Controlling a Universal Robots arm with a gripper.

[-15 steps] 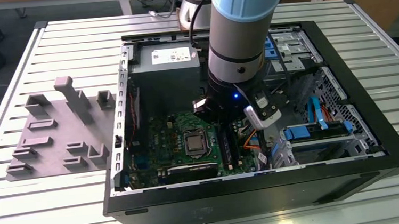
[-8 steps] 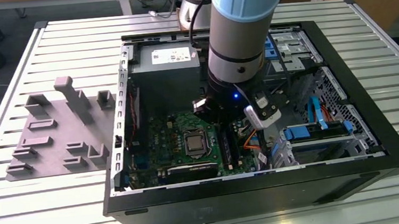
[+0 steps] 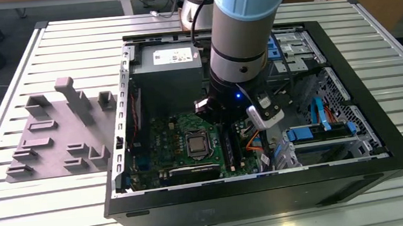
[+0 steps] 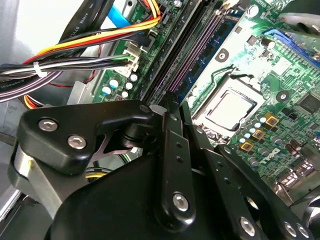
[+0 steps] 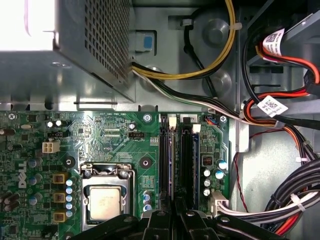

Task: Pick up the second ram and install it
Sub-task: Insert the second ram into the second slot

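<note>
The open computer case lies on the slatted worktop, and the arm reaches down into its middle. In the first wrist view the hand sits at the bottom centre, directly over the near end of the black memory slots on the motherboard. The hand is nearly shut, but I cannot tell whether it is clamped on something. The second ram appears to be the thin bluish-edged strip standing edge-up in a slot. Its long axis runs straight from the hand toward the upper frame.
</note>
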